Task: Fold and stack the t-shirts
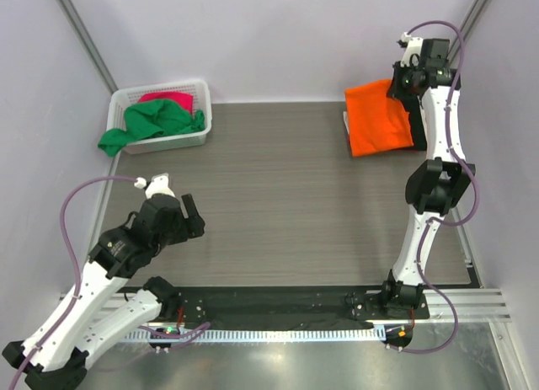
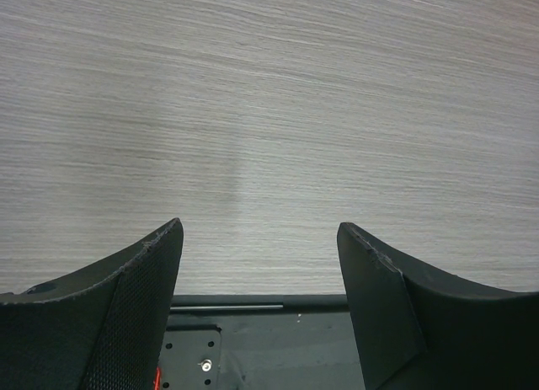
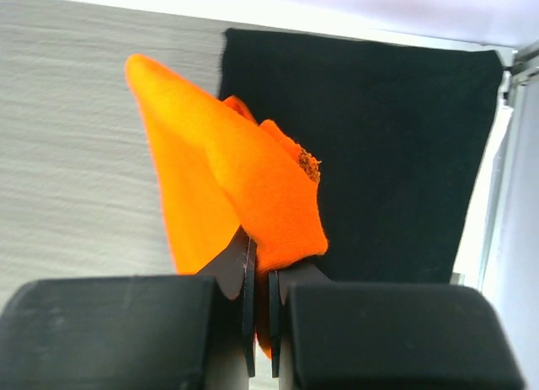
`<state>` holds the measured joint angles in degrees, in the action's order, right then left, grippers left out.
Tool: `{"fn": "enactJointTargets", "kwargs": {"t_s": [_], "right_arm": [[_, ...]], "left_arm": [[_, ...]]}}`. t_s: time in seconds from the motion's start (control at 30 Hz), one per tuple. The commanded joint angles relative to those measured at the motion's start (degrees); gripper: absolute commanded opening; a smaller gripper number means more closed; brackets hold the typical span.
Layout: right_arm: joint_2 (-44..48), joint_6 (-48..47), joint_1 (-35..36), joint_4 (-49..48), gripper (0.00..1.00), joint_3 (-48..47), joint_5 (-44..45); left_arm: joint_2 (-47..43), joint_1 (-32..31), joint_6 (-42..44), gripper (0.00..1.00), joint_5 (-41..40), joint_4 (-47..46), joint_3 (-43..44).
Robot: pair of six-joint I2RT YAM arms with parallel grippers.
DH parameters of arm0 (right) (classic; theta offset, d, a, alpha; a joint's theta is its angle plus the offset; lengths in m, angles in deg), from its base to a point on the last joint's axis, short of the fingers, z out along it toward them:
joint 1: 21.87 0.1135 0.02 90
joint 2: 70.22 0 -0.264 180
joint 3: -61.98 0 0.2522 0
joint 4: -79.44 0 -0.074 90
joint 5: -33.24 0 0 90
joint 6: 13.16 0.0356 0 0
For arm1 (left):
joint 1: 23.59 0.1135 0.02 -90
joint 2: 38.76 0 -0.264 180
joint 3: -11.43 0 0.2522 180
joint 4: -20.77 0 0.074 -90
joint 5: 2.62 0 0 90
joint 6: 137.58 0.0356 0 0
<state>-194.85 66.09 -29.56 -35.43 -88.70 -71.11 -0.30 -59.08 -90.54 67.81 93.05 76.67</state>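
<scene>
orange shirt [image 1: 379, 119]: far right corner of the table [image 1: 278, 196]. It looks to be hanging from the right gripper, held up above the black shirt [image 3: 396, 146].
right gripper [image 3: 259, 276]: fingers squeezed nearly together on a fold of the orange cloth. That's a proper pinch, more than one layer by the look of it.
left gripper [image 2: 259, 232]: fingers spread wide with nothing between them. It hangs over bare tabletop on the left side, well apart from any shirt.
how it'll handle: my guess is light and floppy, zero stiffness. Whatever isn't pinched just sags and drags. Cloth on cloth probably clings a bit, so letting the orange one drag could tug the black one underneath out of square.
where to grab: I'd say an edge or corner with a thin pinch, like it has now. A clean fold probably wants a second hold on the matching corner, and the left gripper is way off for that.
other stuff: white basket [image 1: 168, 141] in the far left corner, a green shirt [image 1: 156, 120] spilling over its rim and a pink shirt [image 1: 173, 97] behind it. Both look unfolded.
in the way: nothing much mid-table. The tight spot is the right side, where the shirts are close to the side wall and the right arm reaches over them.
</scene>
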Motion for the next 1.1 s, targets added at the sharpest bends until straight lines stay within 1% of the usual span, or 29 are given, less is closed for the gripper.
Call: {"fn": "enactJointTargets", "kwargs": {"t_s": [0.0,0.2,0.4,0.5,0.63,0.77,0.87,1.0,1.07], "right_arm": [[-0.69,-0.77,-1.10,-5.14,0.01,-3.88,1.16],[-5.17,-0.86,-2.42,-10.67,0.01,-3.97,3.97],[-10.26,1.16,-3.48,-18.75,0.01,-2.83,7.49],[-12.64,2.57,-3.48,-20.69,0.01,-2.56,10.56],[-15.54,3.89,-3.83,-25.70,0.01,-0.81,11.98],[-18.97,4.41,-3.92,-27.73,0.01,-3.43,11.89],[-19.85,4.15,-3.92,-29.75,0.01,-4.67,12.59],[-19.07,4.50,-3.83,-33.26,0.01,-2.48,13.82],[-17.84,5.73,-3.83,-34.67,0.06,-0.64,13.82]], "left_arm": [[0.74,0.24,-0.19,0.75,-1.70,-1.39,-0.16],[1.79,0.15,-0.37,0.75,-1.96,-1.22,-0.16],[3.03,0.15,-0.55,0.75,-2.05,-0.95,-0.16],[3.64,0.06,-0.63,0.75,-2.22,-0.87,-0.24],[4.26,0.06,-0.81,0.75,-2.31,-0.60,-0.16],[4.26,0.06,-0.90,0.75,-2.40,-0.60,-0.16],[4.26,0.06,-0.90,0.75,-2.49,-0.60,-0.16],[3.73,0.06,-0.99,0.75,-2.49,-0.51,-0.07],[3.38,0.06,-0.90,0.75,-2.49,-0.51,-0.07]]}}
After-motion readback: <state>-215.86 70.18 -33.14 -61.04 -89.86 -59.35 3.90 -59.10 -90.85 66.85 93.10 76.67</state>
